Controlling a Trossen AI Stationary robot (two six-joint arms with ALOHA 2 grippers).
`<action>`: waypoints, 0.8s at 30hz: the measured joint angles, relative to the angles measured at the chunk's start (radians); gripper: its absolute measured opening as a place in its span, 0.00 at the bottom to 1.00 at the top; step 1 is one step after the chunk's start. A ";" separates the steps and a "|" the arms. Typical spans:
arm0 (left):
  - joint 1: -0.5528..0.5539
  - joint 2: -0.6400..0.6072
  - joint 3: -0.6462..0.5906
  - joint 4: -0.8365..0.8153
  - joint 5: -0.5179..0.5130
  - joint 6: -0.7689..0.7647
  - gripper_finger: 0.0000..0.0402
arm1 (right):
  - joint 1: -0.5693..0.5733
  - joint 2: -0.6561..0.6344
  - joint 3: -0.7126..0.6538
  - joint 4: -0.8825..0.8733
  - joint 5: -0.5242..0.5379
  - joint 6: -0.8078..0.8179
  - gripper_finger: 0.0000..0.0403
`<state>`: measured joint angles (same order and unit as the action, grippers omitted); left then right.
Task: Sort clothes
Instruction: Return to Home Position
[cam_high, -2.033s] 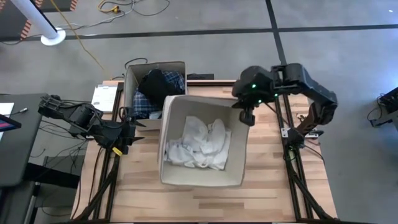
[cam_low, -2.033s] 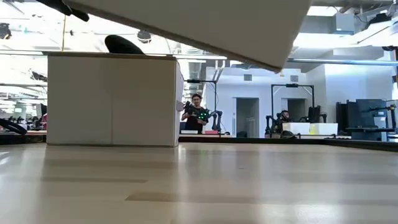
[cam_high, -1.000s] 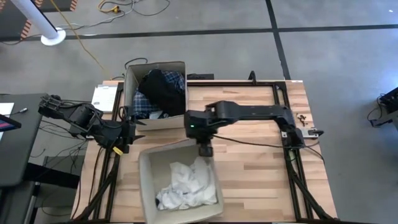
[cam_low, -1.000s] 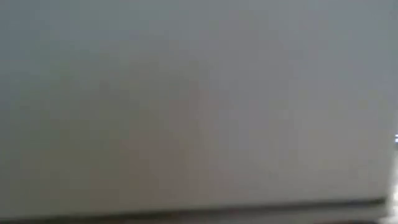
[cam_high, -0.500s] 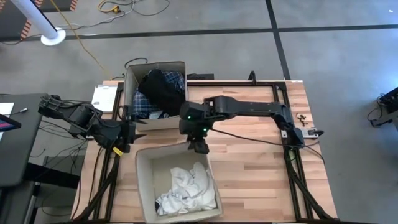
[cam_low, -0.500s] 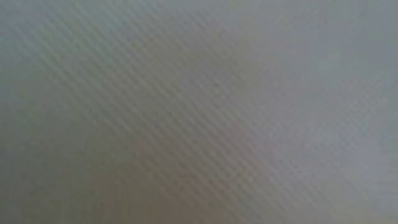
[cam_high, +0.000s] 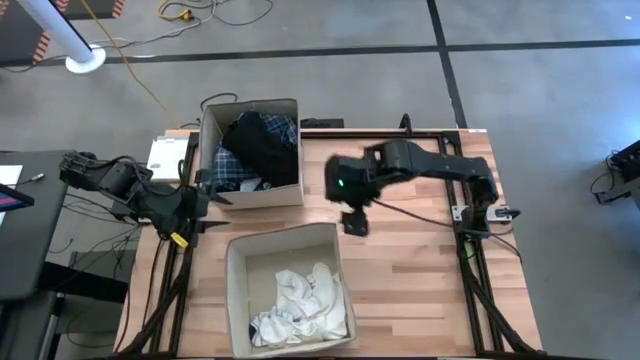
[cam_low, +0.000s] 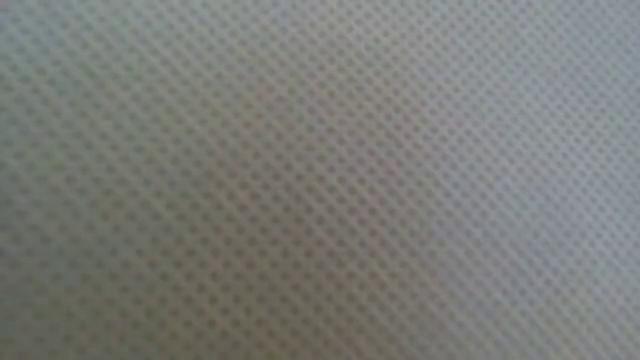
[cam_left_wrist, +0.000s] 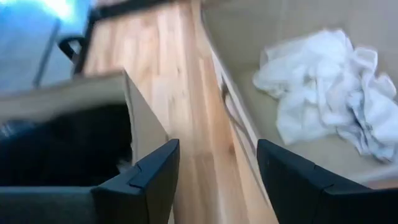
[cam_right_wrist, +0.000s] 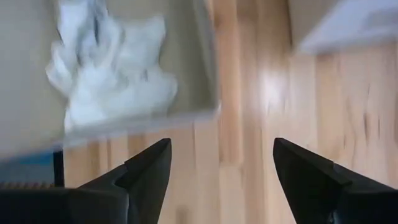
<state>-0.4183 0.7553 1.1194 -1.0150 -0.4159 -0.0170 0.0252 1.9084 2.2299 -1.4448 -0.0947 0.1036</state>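
Wooden surface fills the middle of the high view. Two open tan boxes stand on it: the upper box at upper left of centre, the lower box at bottom centre, with a strip of bare wood between them. In the upper box the dark clothes, black over blue plaid, heap to the brim. In the lower box the white clothes lie crumpled on the floor. Over bare wood to the right of the gap hovers the right end effector, fingers spread, empty. At the surface's left edge, beside the upper box, sits the left end effector, likewise released and empty. Judgement: the garments are light, limp and not slippery. Pinch a raised fold at the heap's top, and expect trailing cloth to snag on the box walls.
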 joint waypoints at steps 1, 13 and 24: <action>0.000 -0.001 0.000 -0.021 0.017 -0.017 0.52 | 0.015 -0.007 0.000 -0.046 0.017 0.024 0.72; -0.053 -0.027 -0.011 -0.168 -0.036 -0.171 0.52 | 0.209 -0.030 -0.058 -0.124 0.074 0.081 0.72; -0.105 -0.226 -0.011 -0.108 -0.140 -0.155 0.52 | 0.312 -0.248 -0.058 -0.026 0.295 0.072 0.72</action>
<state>-0.5228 0.5296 1.1080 -1.1227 -0.5560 -0.1721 0.3372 1.6602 2.1719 -1.4712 0.2001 0.1753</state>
